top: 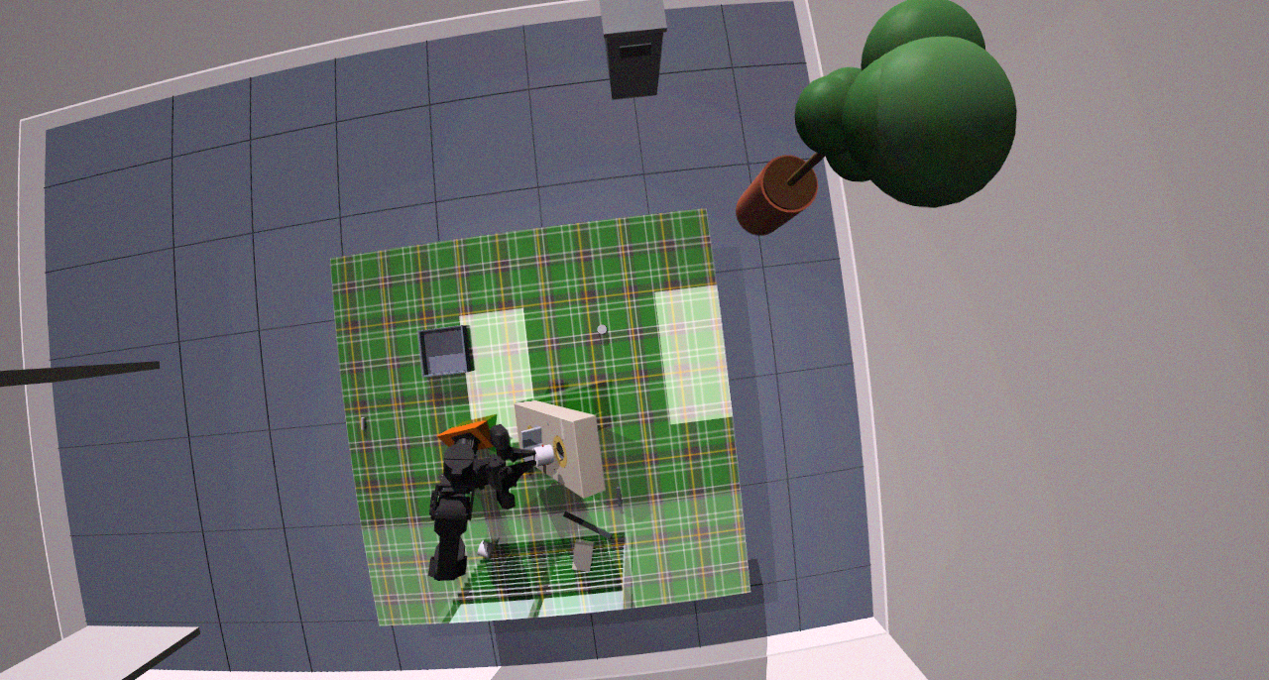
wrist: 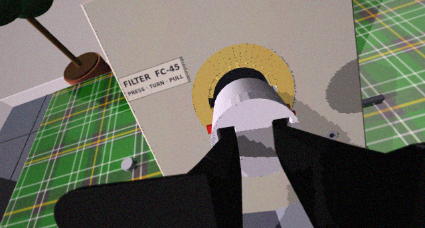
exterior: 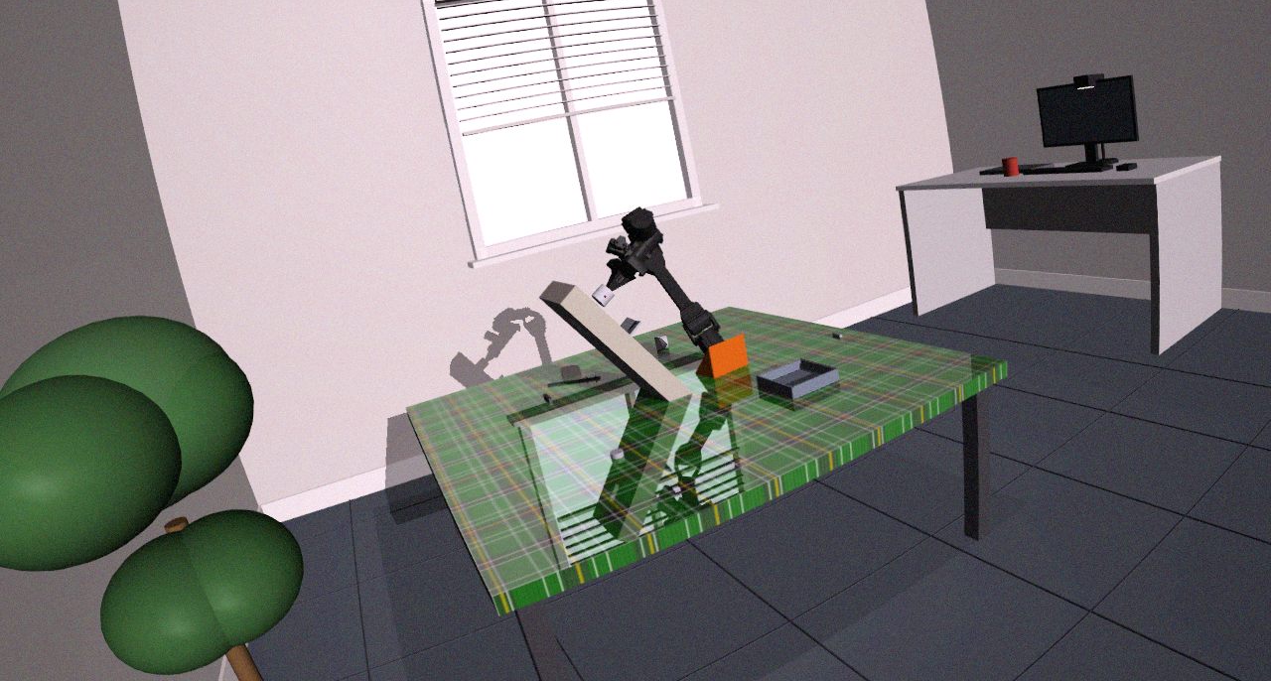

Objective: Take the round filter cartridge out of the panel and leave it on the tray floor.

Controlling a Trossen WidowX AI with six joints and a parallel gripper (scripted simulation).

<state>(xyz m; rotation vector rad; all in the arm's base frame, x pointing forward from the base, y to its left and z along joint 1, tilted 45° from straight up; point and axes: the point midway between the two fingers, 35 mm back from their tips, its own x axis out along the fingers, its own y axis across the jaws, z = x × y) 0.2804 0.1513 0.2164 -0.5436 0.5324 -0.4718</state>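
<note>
Cartridge [wrist: 247, 106] cleared the yellow-ringed socket [wrist: 244, 60] of the tilted service panel [wrist: 212, 32], clamped by the end effector [wrist: 254, 135], whose fingers sat in the two face slots. The rigid, smooth-sided cylinder looked light yet slippery; those slots seemed the surest hold. The grey tray [top: 444, 351] waited well apart on the plaid counter [top: 621, 259].

Potted plant [top: 905, 99] upper right of the top view, brown pot [top: 776, 195] on the tiled floor beside the plaid table [top: 621, 259]. In the exterior view: window [exterior: 559, 108] with half-drawn blinds top centre; white desk [exterior: 1066, 223] at right carrying a monitor [exterior: 1085, 115] and red cup [exterior: 1009, 166]. Orange wedge [exterior: 724, 355] mid-table.
</note>
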